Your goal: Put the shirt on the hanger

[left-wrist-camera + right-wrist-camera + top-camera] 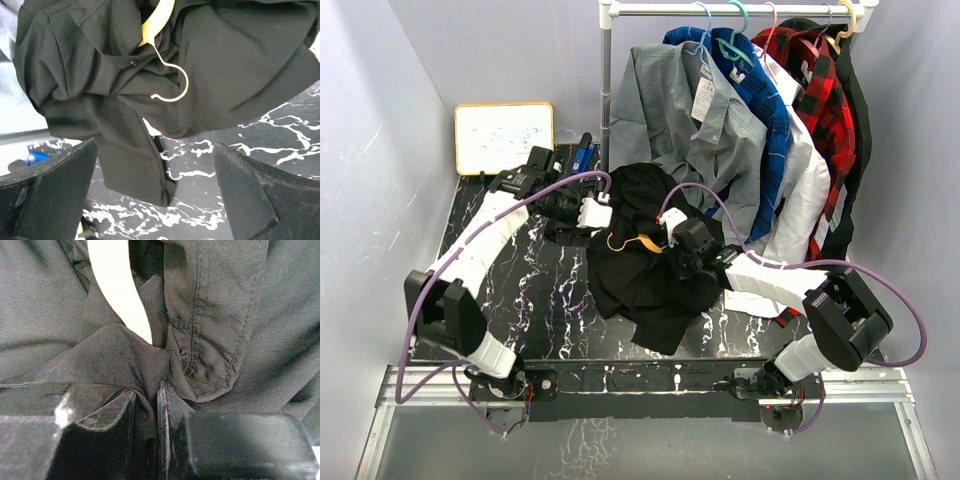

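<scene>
The black shirt [645,270] lies crumpled in a heap on the marbled table [535,290]. The yellow-orange hanger [638,243] is partly buried in it, with only its hook and neck showing [172,85]. My left gripper [610,213] is at the heap's left edge, open wide and holding nothing; a hanging flap of shirt [127,160] lies ahead of its fingers [50,190]. My right gripper [668,243] comes in from the right and is shut on a fold of the shirt [147,390], close to a pale strip of the hanger [117,285].
A clothes rail on a pole [607,90] at the back right carries a grey shirt [670,120] and blue, white and red plaid shirts [820,100]. A small whiteboard [504,136] leans on the back wall at the left, with a blue object [582,155] beside it.
</scene>
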Robot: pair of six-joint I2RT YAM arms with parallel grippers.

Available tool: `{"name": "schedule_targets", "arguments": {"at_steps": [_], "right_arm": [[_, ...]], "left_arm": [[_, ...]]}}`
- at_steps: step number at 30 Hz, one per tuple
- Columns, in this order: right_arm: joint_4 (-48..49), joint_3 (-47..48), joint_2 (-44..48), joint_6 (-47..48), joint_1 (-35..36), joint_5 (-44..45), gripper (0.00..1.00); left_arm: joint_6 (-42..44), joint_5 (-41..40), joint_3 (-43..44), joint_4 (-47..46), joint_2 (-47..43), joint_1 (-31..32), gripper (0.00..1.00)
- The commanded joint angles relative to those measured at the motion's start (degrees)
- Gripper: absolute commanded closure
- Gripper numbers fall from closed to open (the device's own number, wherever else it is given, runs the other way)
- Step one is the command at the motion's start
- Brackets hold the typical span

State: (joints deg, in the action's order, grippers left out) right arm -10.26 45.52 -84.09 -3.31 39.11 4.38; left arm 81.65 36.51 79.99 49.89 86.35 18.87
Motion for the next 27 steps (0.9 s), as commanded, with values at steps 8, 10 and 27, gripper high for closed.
{"name": "schedule_targets", "arguments": {"at_steps": [8,10,27], "right_arm": [[2.9,-0.9,4.0,-1.3,0.1,2.0,0.87],[3.3,-1.1,4.1,-1.5,0.2,2.0,0.86],[4.2,-1.8,4.5,-1.4,0.1,1.2,0.85]], "left_arm": [[18.6,-1.7,2.8,4.0,11.9,5.4,0.16],[19.3,-2.5,2.3,3.0,12.6,6.7,0.16],[19.7,-9.0,1.2,-2.6,19.8,12.1,0.40]]}}
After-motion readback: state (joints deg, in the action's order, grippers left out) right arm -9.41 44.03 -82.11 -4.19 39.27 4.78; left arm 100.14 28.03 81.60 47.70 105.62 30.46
